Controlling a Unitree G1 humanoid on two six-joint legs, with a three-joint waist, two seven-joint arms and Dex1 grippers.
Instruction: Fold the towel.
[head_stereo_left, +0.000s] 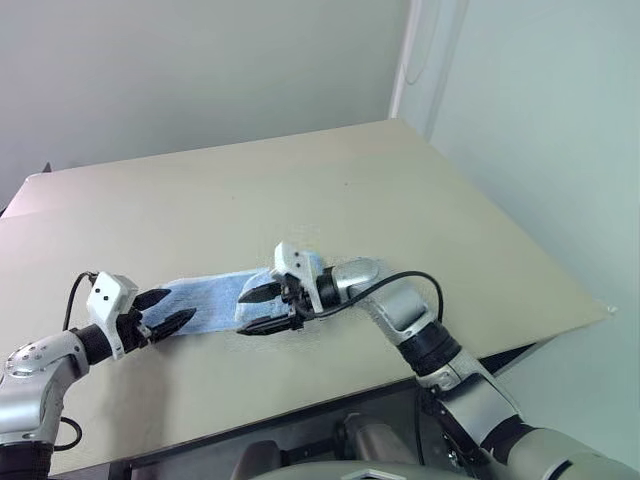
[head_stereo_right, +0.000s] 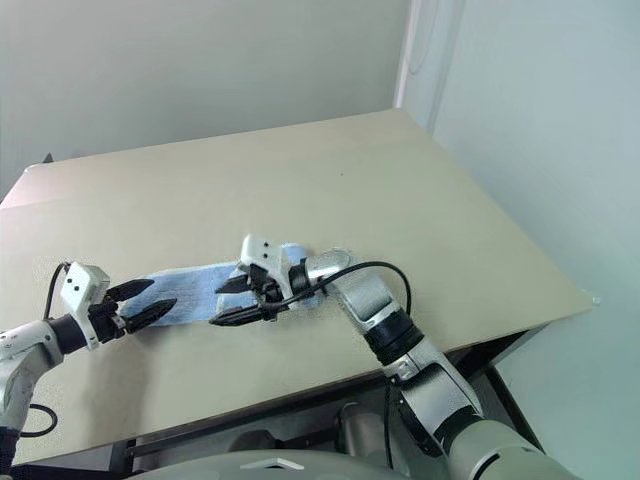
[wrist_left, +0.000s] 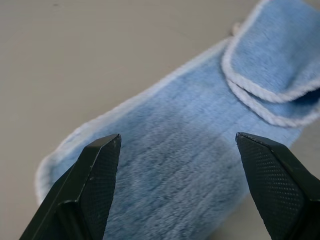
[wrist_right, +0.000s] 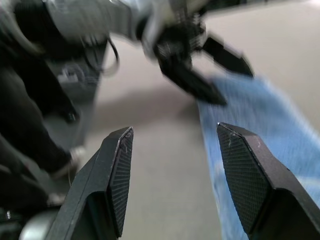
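The soft, light towel (head_stereo_left: 205, 300) lies limp between the left gripper (head_stereo_left: 165, 312) and right gripper (head_stereo_left: 262, 308), both spread empty; take its stitched corners

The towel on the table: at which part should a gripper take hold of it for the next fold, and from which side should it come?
Probably the single-layer short end of the towel, next to the open left gripper. Approach from the robot's left, low along the table, with one finger slipping under the white stitched edge. That end lies flat and free, whereas the opposite end is already doubled over beneath the open right gripper.
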